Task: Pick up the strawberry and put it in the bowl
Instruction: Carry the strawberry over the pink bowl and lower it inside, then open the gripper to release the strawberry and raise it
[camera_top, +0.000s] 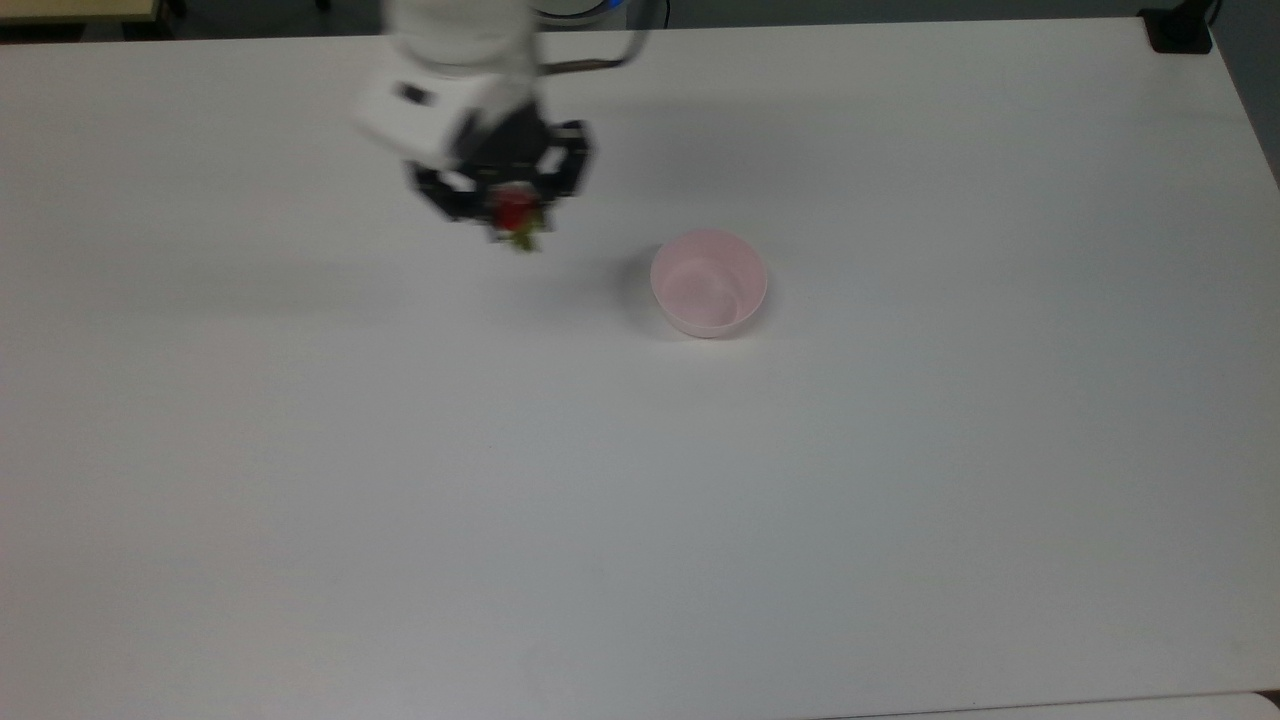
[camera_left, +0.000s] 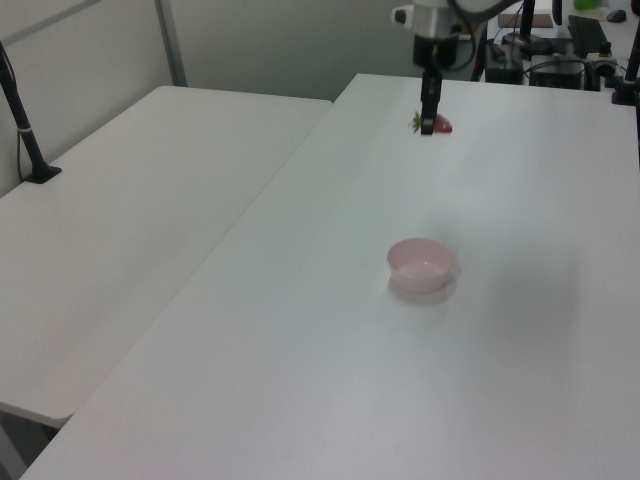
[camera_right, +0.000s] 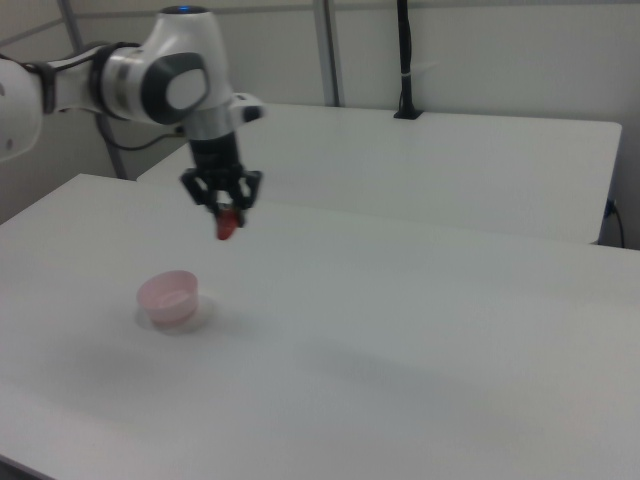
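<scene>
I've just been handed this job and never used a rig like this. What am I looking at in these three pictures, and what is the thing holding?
It is one white robot arm ending in a black two-finger gripper. The top view looks down on the white table; the left view and right view look across it from opposite sides. On the table sits a pale pink bowl, with nothing in it. The gripper is closed on a small red strawberry, held in the air above the table, short of the bowl on the top view's left.

Top view overhead; left, right views seemingly oblique, opposite sides, sharing bowl (camera_top: 709, 283).
</scene>
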